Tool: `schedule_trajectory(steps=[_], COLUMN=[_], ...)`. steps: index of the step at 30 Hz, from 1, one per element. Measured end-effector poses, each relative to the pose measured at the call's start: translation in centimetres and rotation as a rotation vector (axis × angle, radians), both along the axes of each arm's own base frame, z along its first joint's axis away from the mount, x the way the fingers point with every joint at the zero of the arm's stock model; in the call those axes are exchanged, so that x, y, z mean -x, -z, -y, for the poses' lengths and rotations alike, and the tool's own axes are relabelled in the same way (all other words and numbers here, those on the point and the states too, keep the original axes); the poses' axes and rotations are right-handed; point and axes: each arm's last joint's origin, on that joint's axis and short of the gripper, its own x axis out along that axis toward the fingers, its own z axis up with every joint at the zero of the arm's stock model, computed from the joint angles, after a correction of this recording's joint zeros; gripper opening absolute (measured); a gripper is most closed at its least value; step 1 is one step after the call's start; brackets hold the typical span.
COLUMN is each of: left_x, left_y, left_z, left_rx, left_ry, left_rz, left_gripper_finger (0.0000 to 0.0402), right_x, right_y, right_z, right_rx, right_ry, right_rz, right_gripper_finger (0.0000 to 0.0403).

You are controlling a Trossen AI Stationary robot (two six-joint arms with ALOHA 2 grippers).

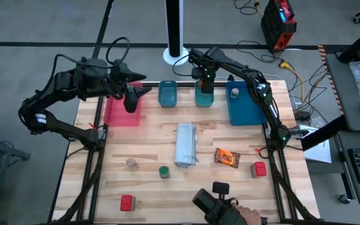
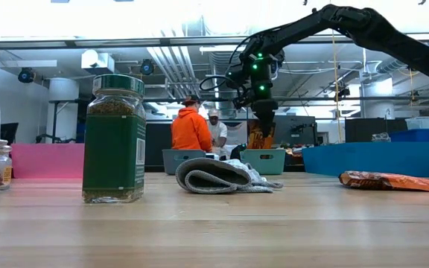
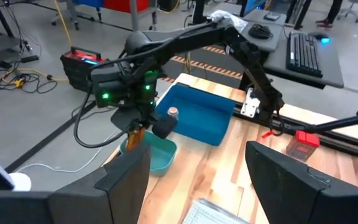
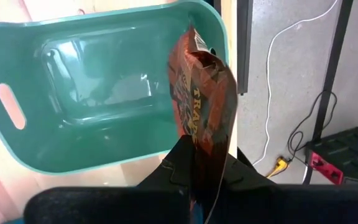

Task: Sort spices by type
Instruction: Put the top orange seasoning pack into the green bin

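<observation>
We see the right claw [image 4: 207, 180] clamped on a glossy, crinkled orange-red packet [image 4: 202, 102] lettered "TRA…", hanging over the smooth teal tray [image 4: 98, 74] at twelve o'clock on the wooden surface [image 1: 217, 184]. The left claw [image 1: 135, 95] gapes wide, empty, above the pink tray [image 1: 114, 115].

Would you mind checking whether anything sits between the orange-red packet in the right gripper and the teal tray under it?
Nothing visible does: the right gripper holds the flat orange-red packet directly over the empty teal plastic tray.
</observation>
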Motion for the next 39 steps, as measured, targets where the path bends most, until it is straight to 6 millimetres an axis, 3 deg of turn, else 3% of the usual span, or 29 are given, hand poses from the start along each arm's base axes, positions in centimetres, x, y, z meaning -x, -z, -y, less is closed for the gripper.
schedule_trajectory(steps=[39], left_x=[-1.7], left_y=[0.3], left_z=[-0.3], left_rx=[-0.014], left_ry=[0.002], left_rz=[0.003], left_gripper_finger=[0.0246], right_x=[-0.2], right_y=[0.4], right_z=[-0.7], right_rx=[-0.030], right_ry=[0.017], right_rz=[-0.028], right_gripper_finger=[0.0009])
